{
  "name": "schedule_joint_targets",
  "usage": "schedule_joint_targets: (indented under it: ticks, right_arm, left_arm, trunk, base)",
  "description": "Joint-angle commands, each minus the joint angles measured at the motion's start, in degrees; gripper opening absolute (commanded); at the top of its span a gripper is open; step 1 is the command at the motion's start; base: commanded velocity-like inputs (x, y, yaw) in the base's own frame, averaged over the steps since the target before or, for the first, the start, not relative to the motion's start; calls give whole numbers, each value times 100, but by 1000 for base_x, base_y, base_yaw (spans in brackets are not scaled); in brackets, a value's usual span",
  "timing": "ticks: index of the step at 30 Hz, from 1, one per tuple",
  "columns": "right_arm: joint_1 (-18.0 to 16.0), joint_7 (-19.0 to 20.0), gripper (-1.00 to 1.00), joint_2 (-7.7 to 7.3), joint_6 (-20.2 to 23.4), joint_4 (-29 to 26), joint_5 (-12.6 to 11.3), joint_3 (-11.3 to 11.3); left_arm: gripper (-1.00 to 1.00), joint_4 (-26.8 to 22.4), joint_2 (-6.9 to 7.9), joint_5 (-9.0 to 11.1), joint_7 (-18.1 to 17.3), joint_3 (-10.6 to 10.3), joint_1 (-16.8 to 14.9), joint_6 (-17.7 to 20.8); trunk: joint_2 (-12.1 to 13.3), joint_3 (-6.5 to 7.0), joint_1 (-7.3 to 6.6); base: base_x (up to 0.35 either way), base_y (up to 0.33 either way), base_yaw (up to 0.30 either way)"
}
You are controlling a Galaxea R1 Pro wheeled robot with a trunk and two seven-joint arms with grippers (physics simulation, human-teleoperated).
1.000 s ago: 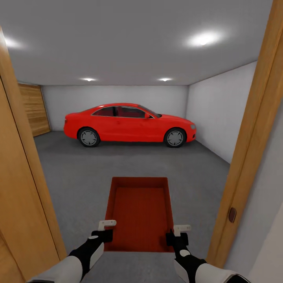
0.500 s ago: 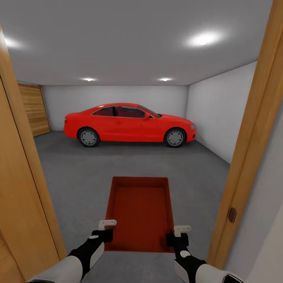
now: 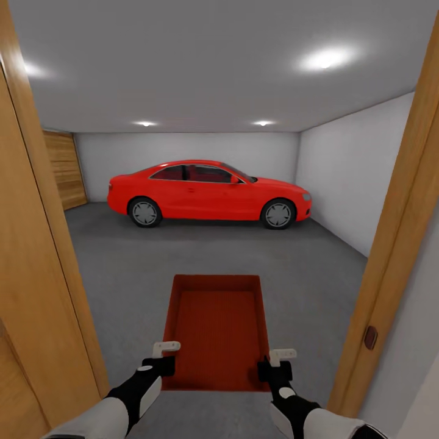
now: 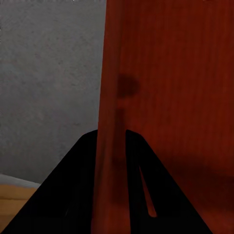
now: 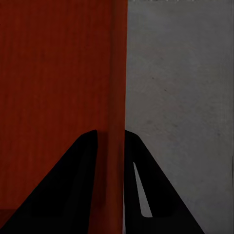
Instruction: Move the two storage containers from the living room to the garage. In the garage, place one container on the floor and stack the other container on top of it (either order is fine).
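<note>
Ahead, a red car (image 3: 210,195) is parked across the garage; wooden door jambs (image 3: 390,244) flank the storage container (image 3: 216,329), clamped by left gripper (image 3: 160,360) and right gripper (image 3: 275,363); grey floor (image 3: 122,274) lies open between.

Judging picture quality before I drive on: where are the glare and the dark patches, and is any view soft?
Head view: ceiling lights bloom white, the red car casts a soft shadow on the grey floor, and the door frames lean outward. Left wrist view: the container wall is blurry, with a dark smudge on it. Right wrist view: the claw fingers are near black.
</note>
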Motion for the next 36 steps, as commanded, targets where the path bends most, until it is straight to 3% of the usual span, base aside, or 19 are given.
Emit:
schedule_joint_targets:
  ticks: [1,14,15,18,22,24,26,34,36]
  right_arm:
    - [-2,-5,-100,1,35,-16,715,-928]
    - [-2,-6,-100,2,35,-16,715,-928]
    - [-3,-5,-100,1,40,-16,667,-674]
    - [-3,-16,-100,31,-1,6,366,-372]
    - [-2,-37,-100,22,-55,26,-191,152]
    - [-2,-43,-100,2,-25,26,-293,285]
    - [-3,-47,-100,-8,-16,27,-179,212]
    - [-1,-53,-100,-16,-18,28,553,-517]
    - [-2,-52,-100,-16,-18,28,641,-673]
  left_arm:
    - [-100,-20,45,-52,49,142,-5,23]
    - [-100,-29,45,-51,50,139,-3,23]
    - [-100,-38,30,3,55,28,-6,23]
    - [-100,-25,41,179,47,-182,-4,18]
    - [-100,-14,36,217,50,-260,-5,16]
    - [-100,-12,36,227,49,-247,-6,19]
    - [-100,-12,36,268,49,-248,-6,21]
    - [-100,-27,36,314,49,-288,-6,17]
    - [-100,-28,36,321,49,-294,-6,18]
  trunk:
    - [-7,-9,1]
    - [-7,-9,1]
    - [-8,-10,1]
    - [-8,-10,1]
    - [-8,-10,1]
    - [-8,-10,1]
    - [-8,-10,1]
    - [-8,-10,1]
    - [-8,-10,1]
  base:
    - [0,0,2]
    - [-51,-60,0]
    - [0,0,0]
    - [0,0,0]
    - [0,0,0]
    - [0,0,0]
    - [0,10,0]
    - [0,83,0]
    - [0,9,0]
